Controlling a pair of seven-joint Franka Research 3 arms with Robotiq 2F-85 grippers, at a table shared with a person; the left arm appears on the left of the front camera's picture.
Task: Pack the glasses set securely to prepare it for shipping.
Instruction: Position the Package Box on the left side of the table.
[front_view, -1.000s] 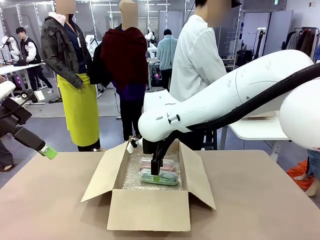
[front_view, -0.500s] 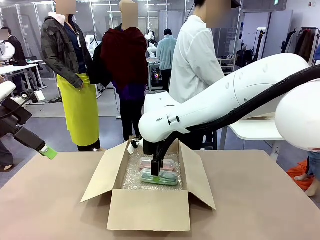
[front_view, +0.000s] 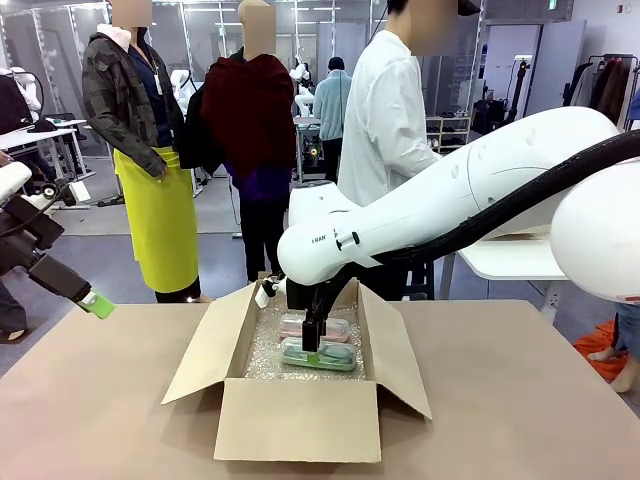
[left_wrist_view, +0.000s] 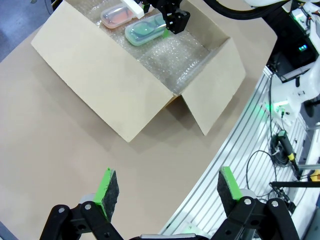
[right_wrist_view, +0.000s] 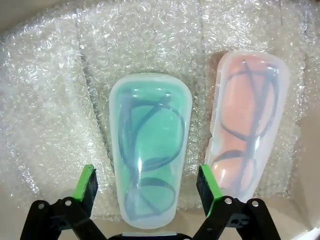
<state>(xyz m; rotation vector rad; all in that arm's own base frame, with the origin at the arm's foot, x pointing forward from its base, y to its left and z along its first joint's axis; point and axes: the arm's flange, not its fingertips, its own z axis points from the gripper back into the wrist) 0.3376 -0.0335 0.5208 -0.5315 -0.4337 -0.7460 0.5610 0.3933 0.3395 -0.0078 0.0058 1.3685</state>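
Right gripper (right_wrist_view: 146, 175), jaws spread, straddles the rounded translucent mint case (right_wrist_view: 150, 150) lying on bubble wrap (right_wrist_view: 50, 100).

i see the mint green case (right_wrist_view: 150, 160) lying flat on the bubble wrap (right_wrist_view: 50, 100) that lines the open cardboard box (front_view: 298, 420). it is closed, with dark frames showing through its translucent shell. the pale pink case (right_wrist_view: 250, 125) lies flat just beside it, nearly parallel, with a strip of wrap showing between them. it is also closed with glasses inside. in the front view the pink one sits farther from me.
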